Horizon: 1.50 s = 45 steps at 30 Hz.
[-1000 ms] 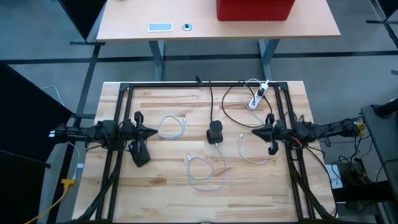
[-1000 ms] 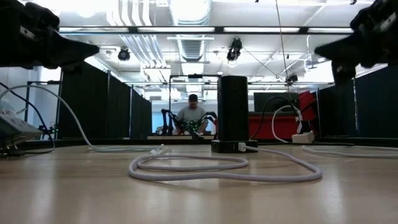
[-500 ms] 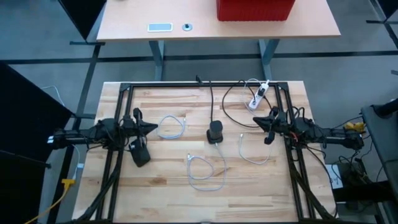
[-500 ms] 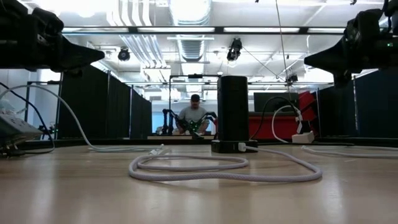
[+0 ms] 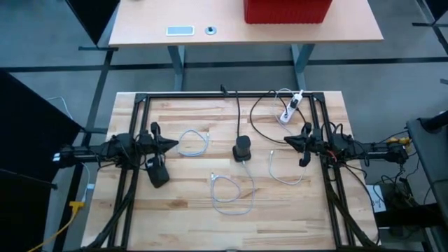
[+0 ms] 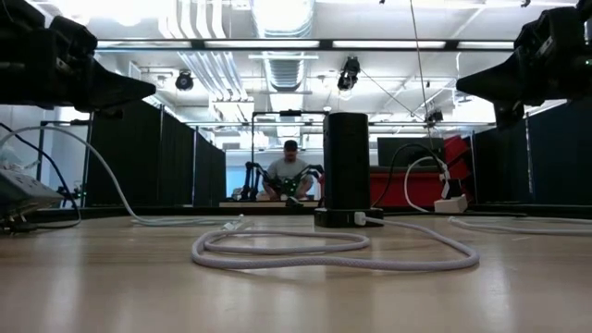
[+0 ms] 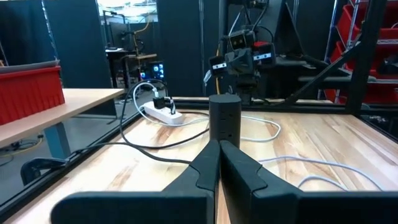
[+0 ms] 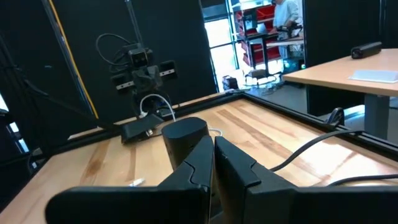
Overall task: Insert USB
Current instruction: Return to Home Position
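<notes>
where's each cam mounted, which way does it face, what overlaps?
High: overhead, straight down on the table; left arm and right arm show.
Low: table height, level across into the room; both arms' tips in upper corners.
Left wrist: on left arm, facing right arm; own shut jaws.
Right wrist: on right arm, facing left arm; own shut jaws.
Shared: all four see the black tower.
</notes>
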{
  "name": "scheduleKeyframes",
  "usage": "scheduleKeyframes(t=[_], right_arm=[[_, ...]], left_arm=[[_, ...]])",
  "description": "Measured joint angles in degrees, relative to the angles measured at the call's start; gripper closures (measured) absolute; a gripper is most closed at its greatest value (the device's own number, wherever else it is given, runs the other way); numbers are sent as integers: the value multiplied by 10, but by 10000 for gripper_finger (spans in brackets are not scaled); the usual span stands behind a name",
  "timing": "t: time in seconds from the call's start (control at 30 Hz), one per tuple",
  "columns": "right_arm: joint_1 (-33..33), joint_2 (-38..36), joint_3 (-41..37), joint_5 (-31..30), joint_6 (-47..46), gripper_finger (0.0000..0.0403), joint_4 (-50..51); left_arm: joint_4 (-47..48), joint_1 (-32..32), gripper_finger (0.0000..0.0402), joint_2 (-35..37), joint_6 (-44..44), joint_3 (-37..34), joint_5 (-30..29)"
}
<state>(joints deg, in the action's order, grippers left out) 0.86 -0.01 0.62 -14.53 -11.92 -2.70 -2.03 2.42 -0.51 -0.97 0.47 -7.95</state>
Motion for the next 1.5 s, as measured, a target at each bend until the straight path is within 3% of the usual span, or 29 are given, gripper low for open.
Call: scheduleKeyframes(t=[0.43,0.87,1.5], right_arm=[[-1,0,0,1,1,403,-1],[-12,0,-1,144,66,403,11],[-10,5,-1,145,80,403,13]], left_arm=[[0,0,402,-8,0,0,0],[0,0,402,-9,0,0,0],[0,0,402,-9,0,0,0]])
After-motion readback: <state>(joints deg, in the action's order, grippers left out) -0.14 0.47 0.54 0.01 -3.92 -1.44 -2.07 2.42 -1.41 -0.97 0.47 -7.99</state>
